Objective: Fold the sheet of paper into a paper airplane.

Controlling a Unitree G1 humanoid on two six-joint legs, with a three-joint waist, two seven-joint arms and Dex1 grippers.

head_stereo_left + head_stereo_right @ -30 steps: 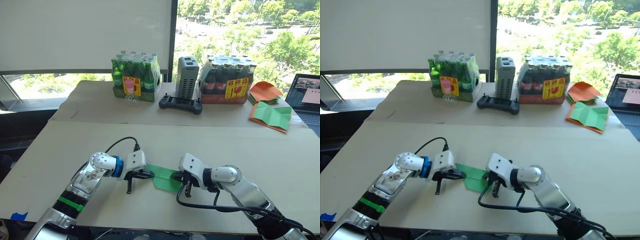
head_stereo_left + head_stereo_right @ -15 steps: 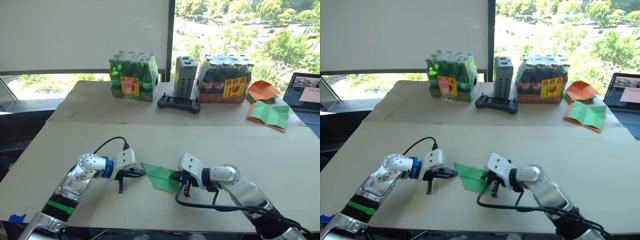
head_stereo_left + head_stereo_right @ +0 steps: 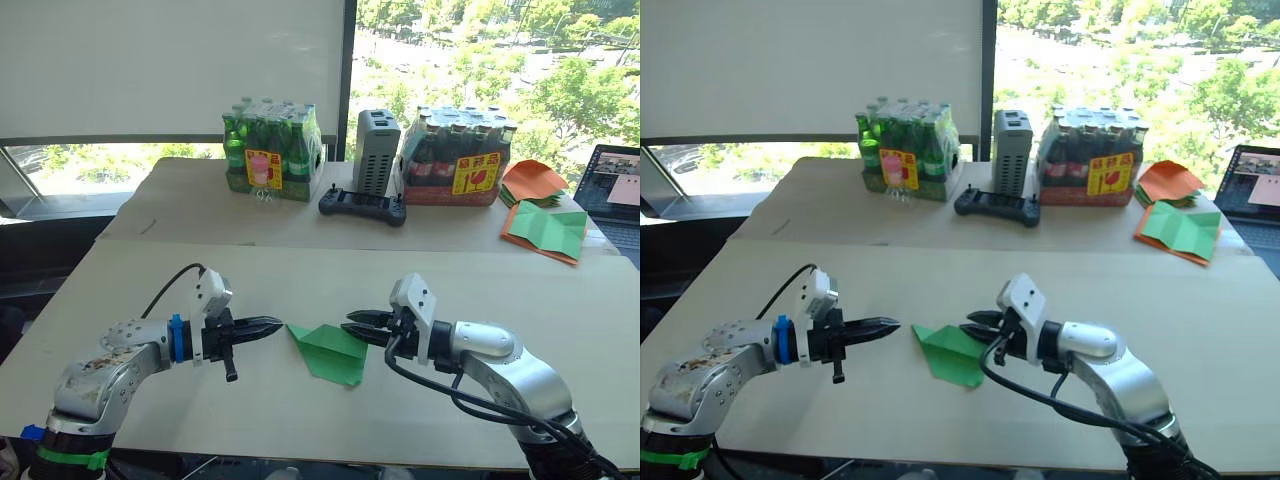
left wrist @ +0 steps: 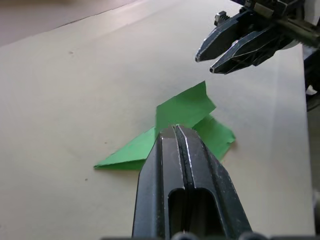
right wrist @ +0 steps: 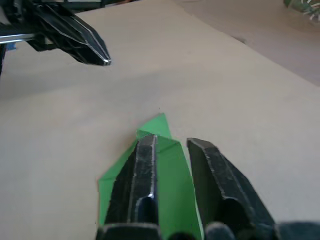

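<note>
Bright green and already creased, your paper airplane [image 3: 331, 349] lies flat on the near table [image 3: 500, 290], between the two claws and touching neither. Its pointed nose aims toward your left gripper [image 3: 272, 324]; the wider end lies below your right gripper [image 3: 357, 324].

Your left gripper hangs just off the nose, fingers pressed together with nothing between them; in the left wrist view the two black fingers [image 4: 170, 170] meet along a thin seam, with the green fold beyond their tips. It holds nothing and rests on nothing.

Your right gripper points back at the left one from the other side of the airplane, a little above the table. Its fingers [image 5: 145, 165] stand slightly parted, a narrow gap between them, and they grip nothing; the green wedge shows beneath them in the right wrist view, but you cannot tell from that view whether they touch it, and the head views show them clear of it.

Beyond both claws, on the far table, you have a pack of green bottles [image 3: 270, 152], a grey box [image 3: 376, 151], a black controller [image 3: 362, 206] and a pack of dark bottles [image 3: 455, 157]. Further out past your right gripper lie orange sheets [image 3: 530, 180], a green sheet edged with orange [image 3: 546, 230] and a laptop [image 3: 612, 195].
</note>
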